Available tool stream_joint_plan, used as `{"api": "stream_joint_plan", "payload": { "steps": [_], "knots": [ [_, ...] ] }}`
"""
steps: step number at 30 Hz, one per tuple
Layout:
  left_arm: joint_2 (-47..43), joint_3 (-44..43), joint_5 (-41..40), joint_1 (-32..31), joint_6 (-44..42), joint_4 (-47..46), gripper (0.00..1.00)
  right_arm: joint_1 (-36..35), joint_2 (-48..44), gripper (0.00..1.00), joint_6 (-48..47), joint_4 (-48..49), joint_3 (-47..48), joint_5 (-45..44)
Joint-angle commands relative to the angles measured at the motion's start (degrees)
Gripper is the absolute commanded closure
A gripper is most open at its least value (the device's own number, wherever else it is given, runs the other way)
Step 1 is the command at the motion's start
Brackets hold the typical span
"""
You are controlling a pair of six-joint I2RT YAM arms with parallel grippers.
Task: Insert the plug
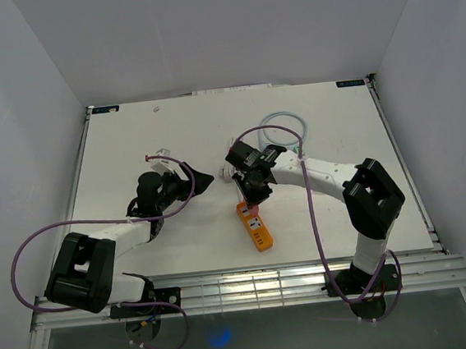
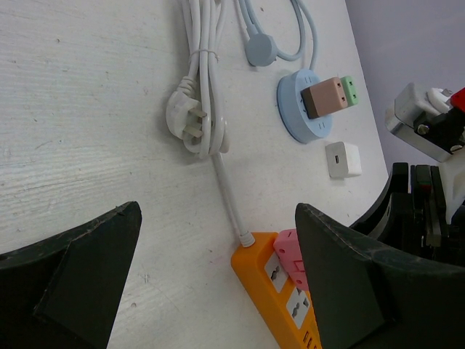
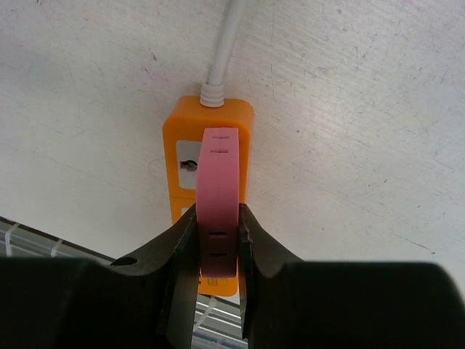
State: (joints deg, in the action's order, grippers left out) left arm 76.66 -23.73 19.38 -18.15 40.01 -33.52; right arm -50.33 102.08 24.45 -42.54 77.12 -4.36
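An orange power strip point(image 1: 256, 225) lies on the white table near its front edge; it also shows in the right wrist view point(image 3: 174, 134) and the left wrist view point(image 2: 272, 287). My right gripper point(image 3: 216, 240) is shut on a pink plug point(image 3: 219, 189) and holds it over the strip's top socket end. In the top view the right gripper point(image 1: 252, 196) sits at the strip's far end. In the left wrist view the pink plug point(image 2: 288, 256) rests against the strip beside its white sockets. My left gripper point(image 1: 205, 180) is open and empty, left of the strip.
A white cable bundle with a plug point(image 2: 195, 109) lies behind the strip. A blue round socket with a brown-and-green adapter point(image 2: 309, 102), a small white cube charger point(image 2: 342, 159) and a blue-grey cable point(image 1: 285, 128) lie at the back right.
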Motion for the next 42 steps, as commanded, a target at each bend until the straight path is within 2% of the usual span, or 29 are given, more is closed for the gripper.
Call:
{"api": "stream_joint_plan", "payload": {
  "steps": [1, 4, 8, 12, 13, 17, 21, 25, 29, 33, 36, 39, 40, 42],
  "knots": [
    [-0.2, -1.24, 0.93, -0.22, -0.64, -1.29, 0.03, -0.3, 2.86, 0.91, -0.63, -4.66, -1.45, -0.91],
    [-0.46, -1.24, 0.84, -0.22, -0.81, -1.29, 0.03, -0.3, 1.72, 0.81, -0.45, -3.78, -1.54, -0.74],
    [-0.55, -1.06, 0.58, -0.22, -0.9, -1.29, 0.03, -0.12, 0.31, 0.62, -0.19, -3.42, 1.36, -0.47],
    [-0.46, -1.15, 0.22, -0.22, -1.07, -1.2, 0.03, 0.4, -0.04, 0.51, -0.1, -3.6, 5.4, -0.3],
    [-0.46, -1.06, 0.22, -0.22, -1.16, -1.2, 0.03, 0.49, 0.13, 0.43, -0.1, -3.77, 7.06, -0.56],
    [-0.81, -0.97, -0.04, -0.22, -1.34, -1.11, 0.03, 0.67, -0.22, 0.32, -0.19, -3.77, 9.89, -1.27],
    [-1.17, -0.97, -0.39, -0.22, -1.51, -1.02, 0.03, 0.93, -1.71, 0.28, -0.19, -3.6, 10.07, -2.14],
    [-1.34, -0.88, -0.04, -0.22, -1.6, -0.94, 0.03, 1.63, -6.61, 0.28, 0.42, -2.28, 6.21, -6.0],
    [-1.95, -0.8, 0.05, -0.22, -1.69, -0.94, 0.03, 2.77, -14.7, 0.14, 2.53, 1.23, -1.26, -13.73],
    [-2.13, -0.8, 0.57, -0.22, -1.6, -1.02, 0.02, 8.2, -22.78, 0.09, 5.34, 2.64, -9.42, -18.14],
    [-1.87, -0.8, 0.84, -0.22, -1.6, -1.29, 0.03, 14.7, -25.52, 0.09, 5.61, 2.64, -12.86, -17.26],
    [-1.69, -0.8, 1.19, -0.22, -1.51, -1.64, 0.03, 18.93, -27.28, 0.02, 5.17, 2.91, -16.73, -18.74],
    [-1.69, -0.8, 1.45, -0.3, -1.69, -1.73, 0.02, 19.21, -27.64, 0.1, 5.17, 2.82, -18.39, -20.49],
    [-1.78, -0.53, 1.63, -0.3, -1.78, -2.16, 0.03, 19.91, -27.73, 0.11, 3.77, 3.34, -19.55, -23.4]
  ]
}}
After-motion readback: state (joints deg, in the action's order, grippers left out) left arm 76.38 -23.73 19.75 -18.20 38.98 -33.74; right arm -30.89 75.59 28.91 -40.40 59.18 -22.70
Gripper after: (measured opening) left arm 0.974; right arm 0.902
